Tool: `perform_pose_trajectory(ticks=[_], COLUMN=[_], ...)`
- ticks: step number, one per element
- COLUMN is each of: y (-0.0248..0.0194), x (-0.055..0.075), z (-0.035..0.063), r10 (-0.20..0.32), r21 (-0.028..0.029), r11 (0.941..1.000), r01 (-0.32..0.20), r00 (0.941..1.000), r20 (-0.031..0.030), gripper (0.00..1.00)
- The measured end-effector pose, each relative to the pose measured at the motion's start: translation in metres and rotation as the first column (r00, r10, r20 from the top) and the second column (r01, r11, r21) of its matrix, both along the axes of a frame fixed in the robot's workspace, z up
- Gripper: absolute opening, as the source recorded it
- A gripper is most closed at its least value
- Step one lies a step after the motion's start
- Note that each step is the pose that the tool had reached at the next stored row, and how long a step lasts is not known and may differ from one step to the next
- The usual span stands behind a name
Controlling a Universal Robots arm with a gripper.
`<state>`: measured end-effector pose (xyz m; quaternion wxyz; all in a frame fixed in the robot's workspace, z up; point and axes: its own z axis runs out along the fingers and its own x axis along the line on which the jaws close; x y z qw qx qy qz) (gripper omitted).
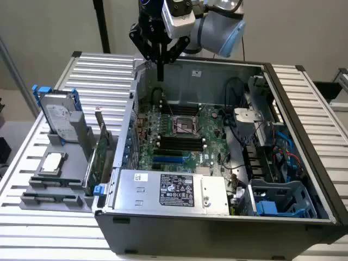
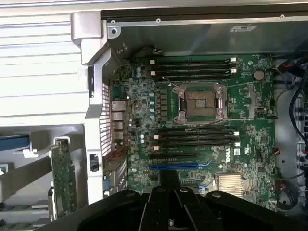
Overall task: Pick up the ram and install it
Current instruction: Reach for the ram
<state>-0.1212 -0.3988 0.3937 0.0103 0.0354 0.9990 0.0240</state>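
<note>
Black fingers (image 1: 160, 69) pinched together, arm (image 1: 220, 27) pointing straight down over the open computer case (image 1: 217, 231).

I'm reading one word here: DELL (image 2: 222, 155), white letters on the green motherboard (image 2: 250, 159), between the processor socket (image 2: 201, 103) and the silver heatsink (image 2: 232, 185). The power supply's black label (image 1: 176, 191) beyond it stays illegible to me.

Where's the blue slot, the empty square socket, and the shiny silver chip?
blue slot (image 2: 173, 166): wrist view, middle of its length.
empty square socket (image 2: 201, 102): wrist view, its dark centre.
silver chip (image 1: 51, 162): exterior view, its flat top.
</note>
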Motion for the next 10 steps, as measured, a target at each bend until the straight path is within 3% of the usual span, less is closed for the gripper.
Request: perform_pose_trajectory(ticks=[10], y=[0.0000], x=[0.0000], z=[0.0003], r10=[0.000], r21=[0.0000], r11=[1.0000], r01=[0.000], r00=[1.0000], r20=[0.0000], gripper=[0.00])
